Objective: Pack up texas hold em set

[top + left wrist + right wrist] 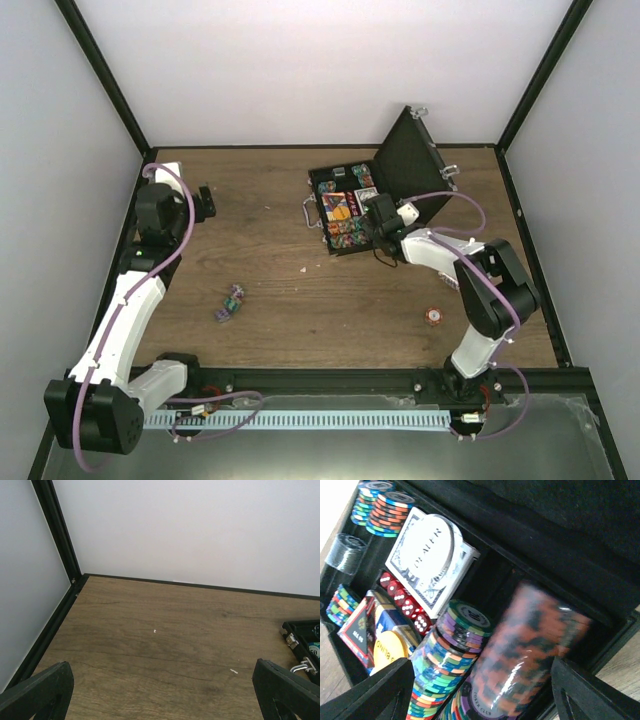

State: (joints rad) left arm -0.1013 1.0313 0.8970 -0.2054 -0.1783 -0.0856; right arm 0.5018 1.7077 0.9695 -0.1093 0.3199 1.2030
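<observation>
The black briefcase lies open at the back centre, its lid standing up. Inside are chip stacks, a card deck with a white dealer button on it, red dice and a second deck. My right gripper hovers over the case's right end, jaws wide open. In the right wrist view, my right gripper has a blurred orange-and-black chip stack between its fingers, not clamped. My left gripper is open and empty at the far left. Its wrist view shows bare wood.
A small multicoloured chip stack lies loose on the table left of centre. A single orange chip lies near the right arm's base. The case's corner and latch show at the right of the left wrist view. Walls enclose the table.
</observation>
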